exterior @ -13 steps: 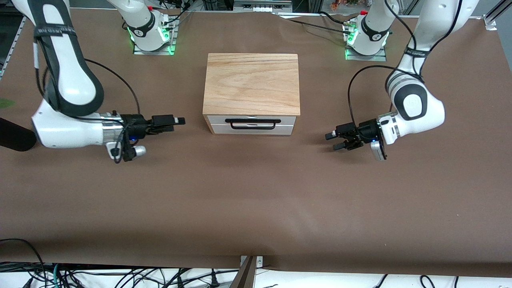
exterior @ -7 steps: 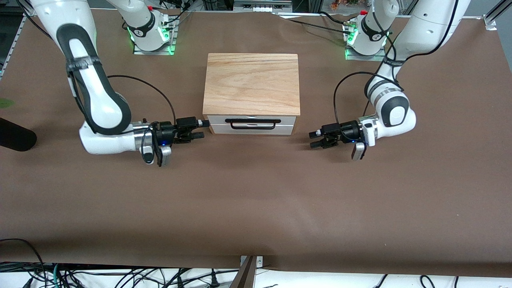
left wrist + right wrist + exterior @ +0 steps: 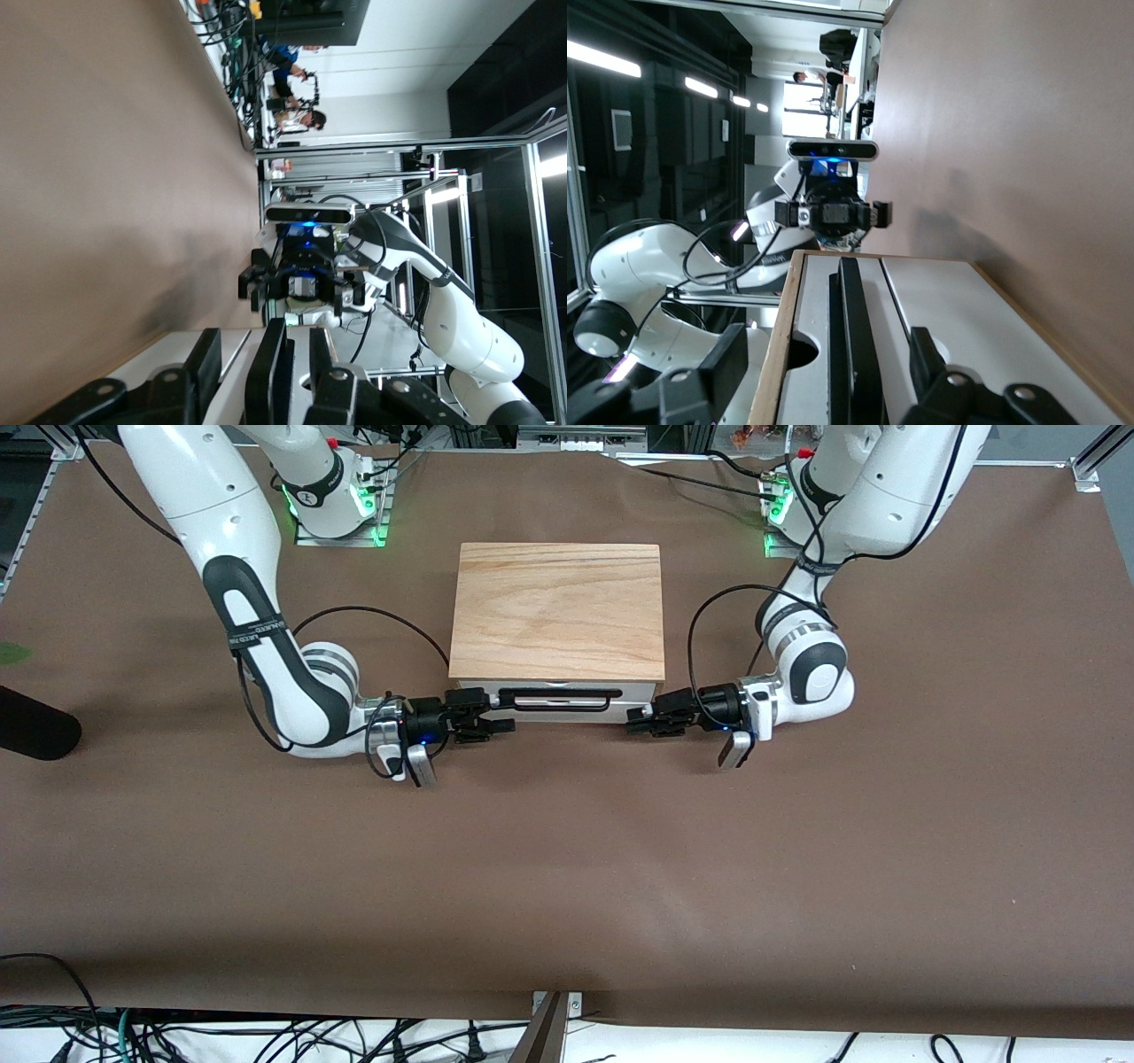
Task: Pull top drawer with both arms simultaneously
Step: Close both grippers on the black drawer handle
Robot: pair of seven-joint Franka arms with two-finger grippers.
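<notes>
I am bringing both arms in low along the front of the box (image 3: 557,607), one from each end, so that each gripper meets one end of the wide black handle (image 3: 558,695) of the top drawer (image 3: 560,689). The drawer is sitting shut in the box at mid-desk, its white front facing the front camera.

The right gripper (image 3: 496,713) is reaching in from the right arm's end. In the right wrist view its jaws are standing apart with the handle's bar (image 3: 852,345) running between them, not yet pinching it.

The left gripper (image 3: 640,720) is lying at the corner of the drawer front toward the left arm's end. In the left wrist view the bar (image 3: 270,376) is sitting between its jaws, but I cannot tell whether they are closed on it or merely around it.

I judge this pose is chosen so the pull goes evenly and the drawer does not jam.

Little else is lying on the brown desk (image 3: 567,868). Each wrist view is showing the other gripper facing it along the bar, so the two must not crowd inward. The handle is sticking out in front, past the edge of the box's top slab.
</notes>
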